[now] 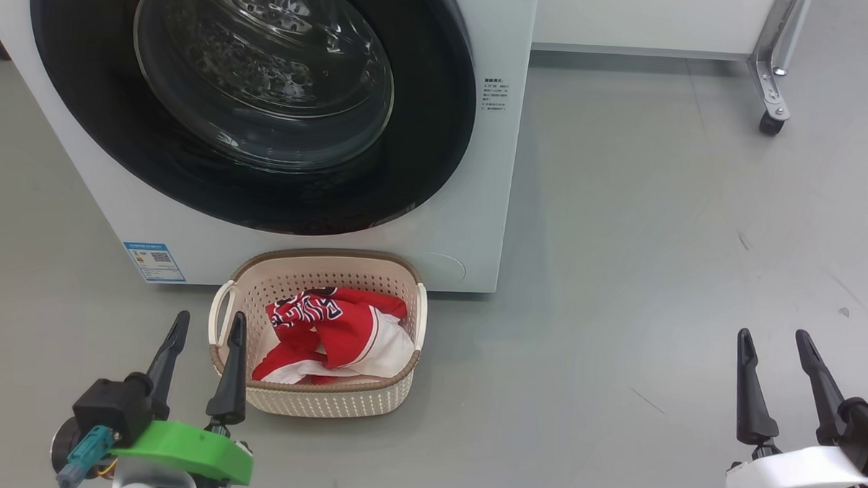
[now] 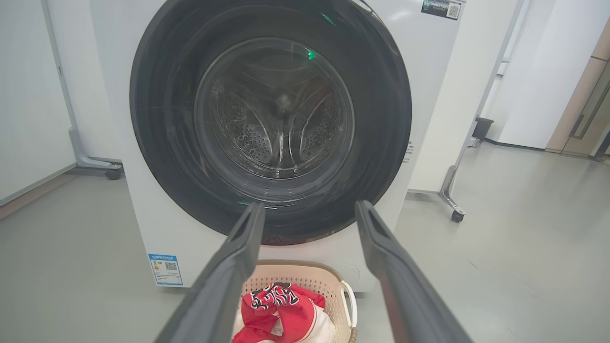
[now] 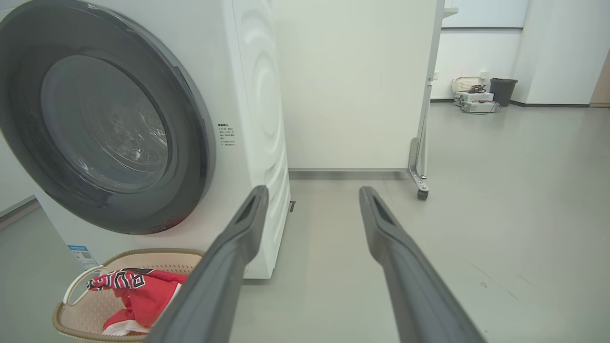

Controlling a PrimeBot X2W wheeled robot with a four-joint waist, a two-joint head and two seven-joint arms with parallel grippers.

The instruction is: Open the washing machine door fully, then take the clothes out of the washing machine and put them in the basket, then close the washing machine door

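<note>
Head view: the left gripper [image 1: 210, 316] is seen spread, with the basket [image 1: 325, 255] holding the clothes [image 1: 358, 335] just to its right. The right gripper [image 1: 773, 334] is spread, well apart from them.
Left wrist view: the closed washing machine door [image 2: 157, 119] is faced beyond the fingertips.
Right wrist view: the washing machine [image 3: 252, 95] is seen leftward.

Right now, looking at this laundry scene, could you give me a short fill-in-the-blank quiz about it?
1. The round, black-rimmed glass door of the big white washing machine is ____.
2. The red and white clothes lie ____ the small cream plastic basket.
3. The basket stands in ____ of the machine.
4. The left gripper and right gripper, each with two dark fingers, are both ____.
Missing words: shut; inside; front; open.
</note>
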